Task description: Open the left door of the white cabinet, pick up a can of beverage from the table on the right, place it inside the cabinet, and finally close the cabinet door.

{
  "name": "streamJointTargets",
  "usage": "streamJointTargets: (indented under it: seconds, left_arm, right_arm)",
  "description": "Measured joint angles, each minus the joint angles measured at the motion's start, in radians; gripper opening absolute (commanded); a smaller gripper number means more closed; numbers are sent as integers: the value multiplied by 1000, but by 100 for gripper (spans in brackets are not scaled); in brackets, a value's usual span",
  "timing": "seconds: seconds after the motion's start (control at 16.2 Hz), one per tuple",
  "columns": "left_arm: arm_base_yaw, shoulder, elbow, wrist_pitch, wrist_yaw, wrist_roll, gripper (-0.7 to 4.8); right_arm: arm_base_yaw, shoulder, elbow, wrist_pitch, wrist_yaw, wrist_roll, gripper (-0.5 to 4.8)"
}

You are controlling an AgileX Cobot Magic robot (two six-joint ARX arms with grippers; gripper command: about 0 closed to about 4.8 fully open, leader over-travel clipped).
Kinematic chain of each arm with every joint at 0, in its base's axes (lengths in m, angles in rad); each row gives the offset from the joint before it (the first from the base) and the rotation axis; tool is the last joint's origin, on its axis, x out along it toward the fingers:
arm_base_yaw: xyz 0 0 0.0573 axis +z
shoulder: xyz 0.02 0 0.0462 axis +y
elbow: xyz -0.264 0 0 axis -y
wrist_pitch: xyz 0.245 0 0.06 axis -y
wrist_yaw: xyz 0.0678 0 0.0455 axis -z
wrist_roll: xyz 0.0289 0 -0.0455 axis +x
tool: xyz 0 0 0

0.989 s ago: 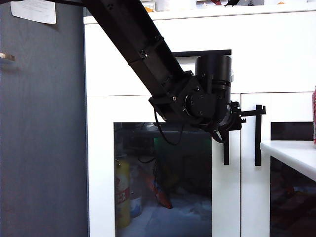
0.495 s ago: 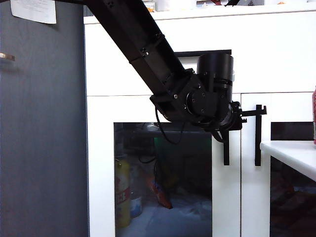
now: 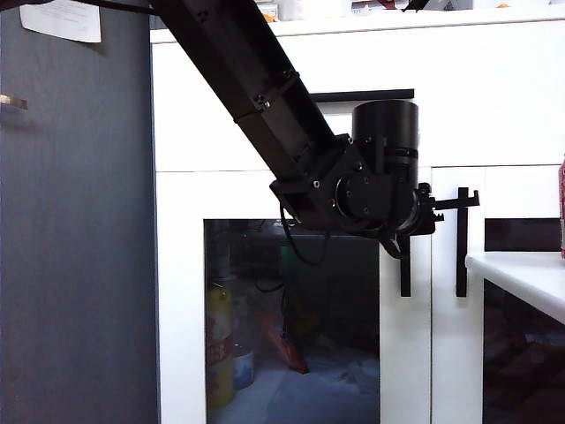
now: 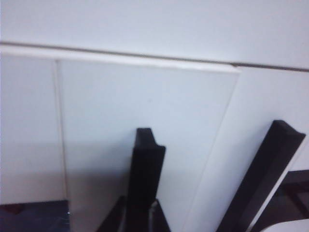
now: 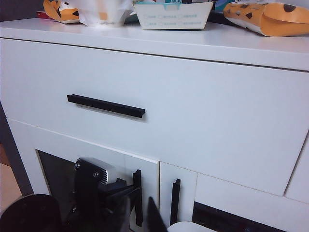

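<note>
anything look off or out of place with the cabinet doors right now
The left white-framed glass door stands slightly ajar in the left wrist view, its corner proud of the white cabinet, because the left gripper is shut on its vertical black bar handle. Nothing spilled or damaged. The right gripper hangs back, slightly open.

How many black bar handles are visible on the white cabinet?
3: a horizontal drawer handle, the left door's vertical handle at the shut left gripper, and the right door's handle.

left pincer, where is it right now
In the exterior view the left pincer is shut at the top of the left door's vertical black handle, just under the drawer, centre-right of the white cabinet.
</note>
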Motion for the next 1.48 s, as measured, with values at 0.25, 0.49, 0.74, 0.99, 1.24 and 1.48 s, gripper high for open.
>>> streamJointTargets:
  seconds: [0.25,0.49,0.74,0.99,1.24,1.48]
  left_arm:
    - [-5,-63,-129,44,26,0,-6]
    - [-31,-227,-421,113,57,-4,-6]
    - [-57,-444,-763,166,101,-6,-6]
    - [-69,-654,-1015,140,132,-8,-6]
    - [-71,-820,-1159,68,148,-8,-6]
    - [-71,-858,-1173,31,152,-9,-6]
  right_arm:
    - [0,-7,0,-25,0,0,50]
    - [0,-17,0,-39,0,0,50]
    - [0,-17,0,-90,0,0,50]
    - [-1,-14,-1,-160,69,-64,294]
    - [-3,19,-171,-126,185,-77,378]
    - [-1,24,-451,265,190,-34,403]
